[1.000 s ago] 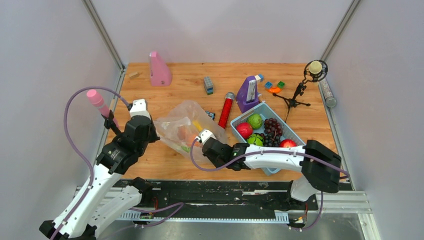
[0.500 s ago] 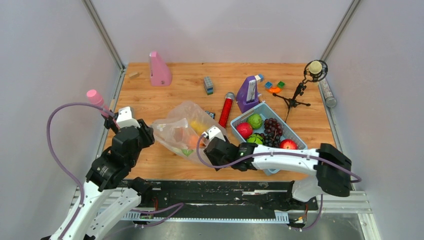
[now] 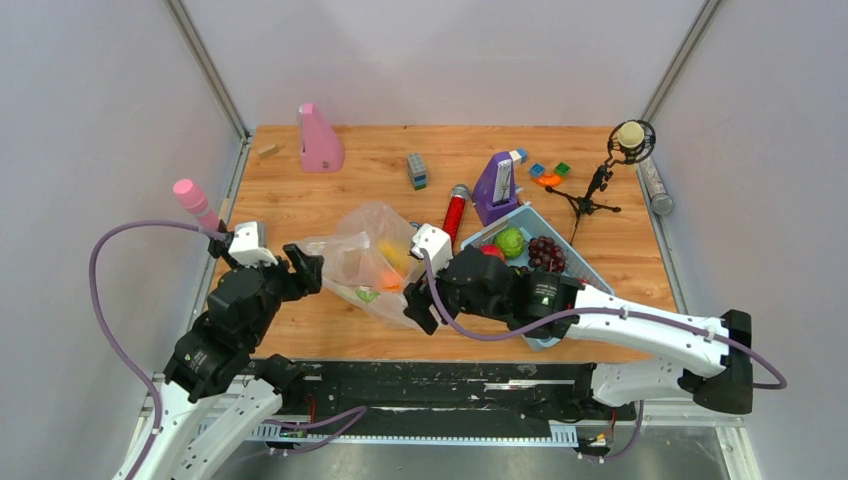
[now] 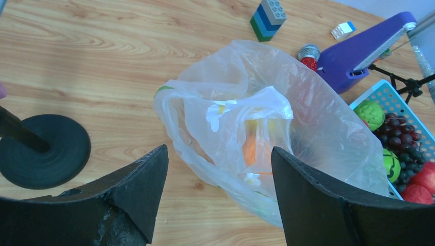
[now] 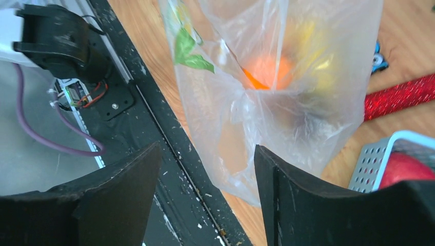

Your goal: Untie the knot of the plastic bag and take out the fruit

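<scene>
Right wrist, plastic bag (image 5: 287,97), green leaf print (image 5: 191,54)

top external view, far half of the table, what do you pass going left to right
small wooden block → pink wedge → grey and blue brick stack → red toy microphone → purple wedge → tripod microphone stand

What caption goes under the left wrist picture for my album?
Open left gripper faces the crinkly plastic bag, orange fruit showing inside, on the wooden table.
</scene>
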